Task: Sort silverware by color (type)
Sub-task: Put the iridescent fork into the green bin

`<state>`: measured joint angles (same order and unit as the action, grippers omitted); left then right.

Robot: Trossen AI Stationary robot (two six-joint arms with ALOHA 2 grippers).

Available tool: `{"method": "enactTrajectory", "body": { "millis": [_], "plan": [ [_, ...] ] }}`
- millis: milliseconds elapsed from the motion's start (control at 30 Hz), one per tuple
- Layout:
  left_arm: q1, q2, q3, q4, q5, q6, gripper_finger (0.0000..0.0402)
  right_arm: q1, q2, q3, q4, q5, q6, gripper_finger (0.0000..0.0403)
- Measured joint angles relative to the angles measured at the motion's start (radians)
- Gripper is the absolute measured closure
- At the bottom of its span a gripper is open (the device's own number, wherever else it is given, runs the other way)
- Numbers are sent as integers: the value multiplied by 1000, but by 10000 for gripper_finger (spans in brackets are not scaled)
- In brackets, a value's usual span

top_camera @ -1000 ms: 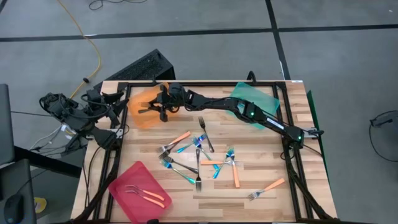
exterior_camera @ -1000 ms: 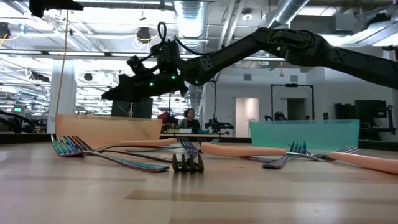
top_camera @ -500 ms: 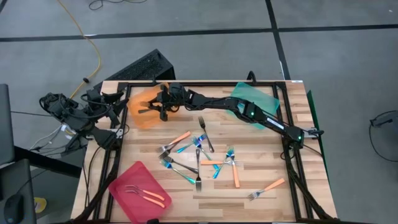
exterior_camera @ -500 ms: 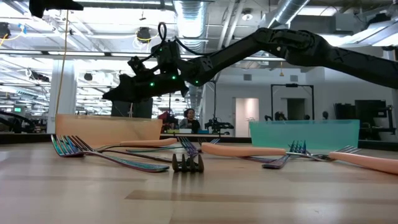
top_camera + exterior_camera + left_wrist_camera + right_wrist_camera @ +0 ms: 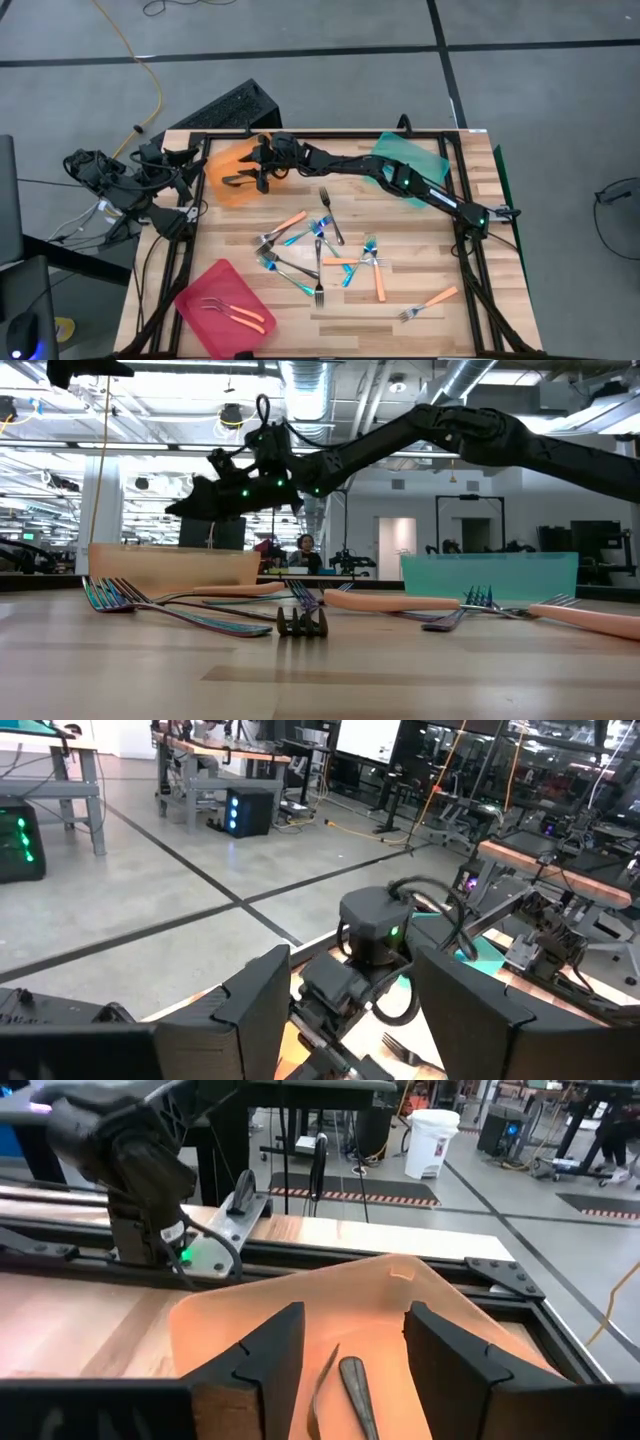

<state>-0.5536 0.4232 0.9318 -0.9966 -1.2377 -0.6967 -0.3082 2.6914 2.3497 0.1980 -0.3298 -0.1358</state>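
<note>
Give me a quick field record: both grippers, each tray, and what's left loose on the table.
right gripper: above the orange tray, jaws open, holding nothing
left gripper: parked at the table's left edge, jaws open
orange tray contents: two forks lying under the right gripper
pink tray: two orange-handled forks
teal tray: partly under the right arm, contents not visible
loose forks: mixed cluster mid-table, one orange-handled fork apart near the right front
</note>
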Motion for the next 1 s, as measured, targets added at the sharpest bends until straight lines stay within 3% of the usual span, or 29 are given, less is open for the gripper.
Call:
{"method": "enactTrajectory", "body": {
  "millis": [367, 733, 1000],
  "plan": [
    [0, 0, 0, 11, 4, -76, 205, -26, -168, 5, -34, 12, 63, 213],
    [0, 0, 0, 23, 30, -89, 205, -74, -478, 5, -610, 26, 13, 213],
    [0, 0, 0, 23, 101, -114, 205, -77, -687, 5, -1037, 187, -82, 214]
  ]
}}
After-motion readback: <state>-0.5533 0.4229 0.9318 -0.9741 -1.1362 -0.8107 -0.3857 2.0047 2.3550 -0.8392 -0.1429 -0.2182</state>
